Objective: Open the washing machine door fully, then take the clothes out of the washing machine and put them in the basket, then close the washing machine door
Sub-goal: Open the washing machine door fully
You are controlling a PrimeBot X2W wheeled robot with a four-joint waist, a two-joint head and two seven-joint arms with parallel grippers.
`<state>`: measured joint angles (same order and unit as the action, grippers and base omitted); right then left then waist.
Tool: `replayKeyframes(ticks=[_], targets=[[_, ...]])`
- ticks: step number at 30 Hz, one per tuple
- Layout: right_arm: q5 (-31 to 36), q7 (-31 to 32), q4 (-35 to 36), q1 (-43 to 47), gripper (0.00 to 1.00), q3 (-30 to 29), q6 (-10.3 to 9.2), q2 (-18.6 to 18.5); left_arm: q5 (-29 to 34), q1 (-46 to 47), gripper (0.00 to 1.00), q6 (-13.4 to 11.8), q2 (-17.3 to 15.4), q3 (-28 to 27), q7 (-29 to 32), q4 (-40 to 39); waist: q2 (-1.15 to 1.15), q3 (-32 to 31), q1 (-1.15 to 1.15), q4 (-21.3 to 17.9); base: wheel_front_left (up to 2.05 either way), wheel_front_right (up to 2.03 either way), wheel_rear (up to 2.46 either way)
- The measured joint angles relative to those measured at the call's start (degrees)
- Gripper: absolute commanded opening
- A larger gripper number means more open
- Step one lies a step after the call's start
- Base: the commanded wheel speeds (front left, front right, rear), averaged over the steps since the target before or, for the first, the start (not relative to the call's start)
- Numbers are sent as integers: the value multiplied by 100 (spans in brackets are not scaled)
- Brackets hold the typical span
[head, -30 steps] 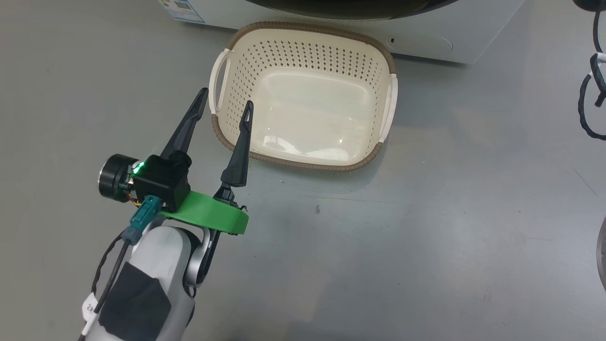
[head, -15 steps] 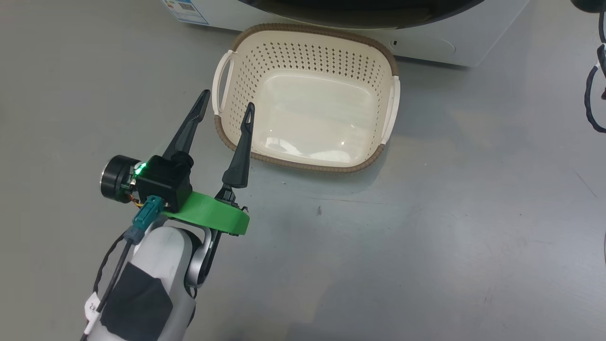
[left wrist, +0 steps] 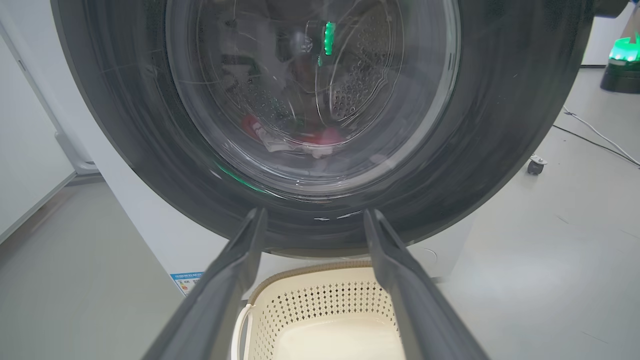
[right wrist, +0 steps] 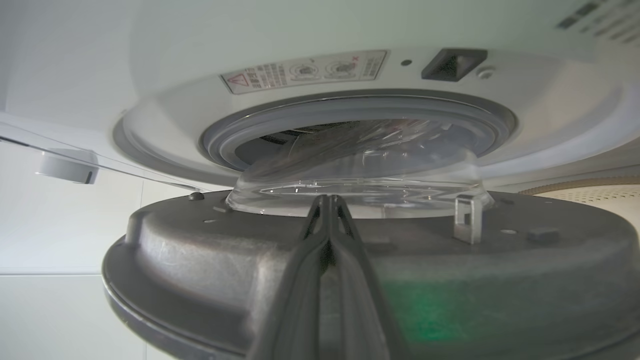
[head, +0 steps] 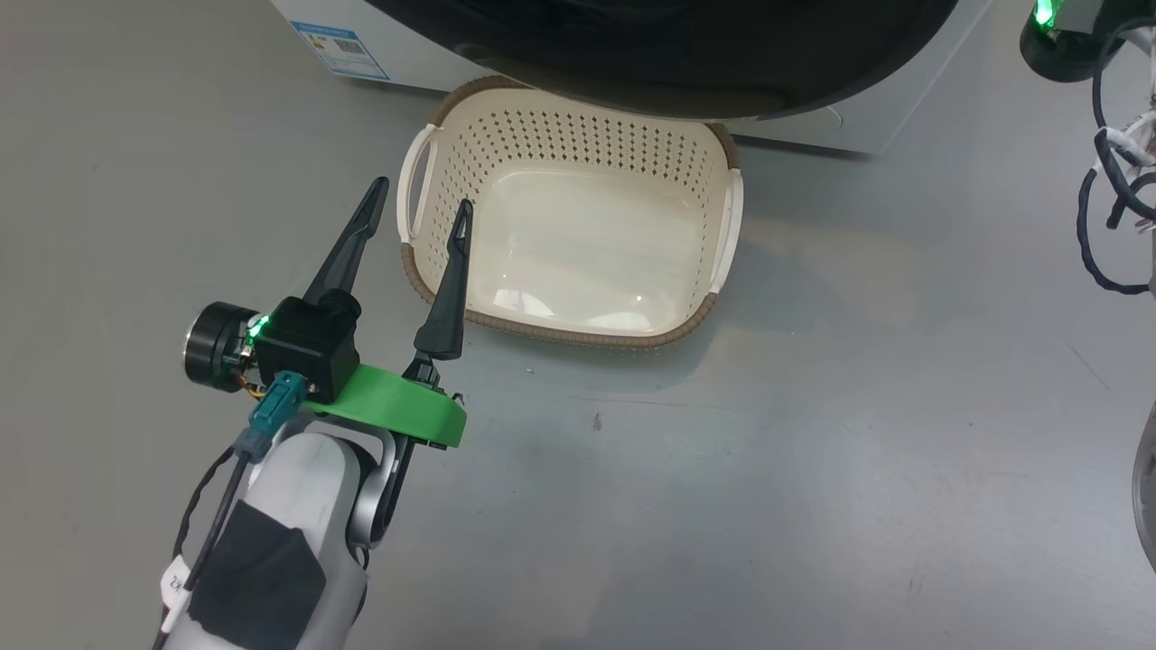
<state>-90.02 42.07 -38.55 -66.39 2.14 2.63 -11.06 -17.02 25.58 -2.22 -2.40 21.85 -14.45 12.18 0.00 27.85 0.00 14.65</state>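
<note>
The washing machine (head: 858,122) stands at the top of the head view. Its door (head: 668,54) hangs ajar, the black rim over the far edge of the cream basket (head: 578,329) on the floor. In the left wrist view red and white clothes (left wrist: 320,137) lie in the drum behind the door's glass (left wrist: 125,125). My left gripper (head: 422,197) is open and holds nothing, hovering by the basket's left handle, fingers pointing at the door (left wrist: 315,215). My right gripper (right wrist: 327,200) is shut, its tips against the door's grey inner face (right wrist: 200,250) beside the glass bowl (right wrist: 360,175).
The grey rubber seal (right wrist: 225,140) rings the drum opening behind the door. A blue label (head: 339,50) sits low on the machine's front. My right arm's cables (head: 1111,208) hang at the right edge. A small castor (left wrist: 536,164) and a white cable lie right of the machine.
The door's black rim has swung out over the basket's far edge. The head camera has shifted, and my right arm's green-lit wrist has come in at top right. The left gripper stays open.
</note>
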Motion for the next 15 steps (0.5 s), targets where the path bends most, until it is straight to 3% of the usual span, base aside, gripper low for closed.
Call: replayKeyframes(ticks=[15], targets=[[-123,561,-79,545,0,288,286,232,56,-97,100,1,3,-77,0,133,0,-376,0,-50,0,0,0]])
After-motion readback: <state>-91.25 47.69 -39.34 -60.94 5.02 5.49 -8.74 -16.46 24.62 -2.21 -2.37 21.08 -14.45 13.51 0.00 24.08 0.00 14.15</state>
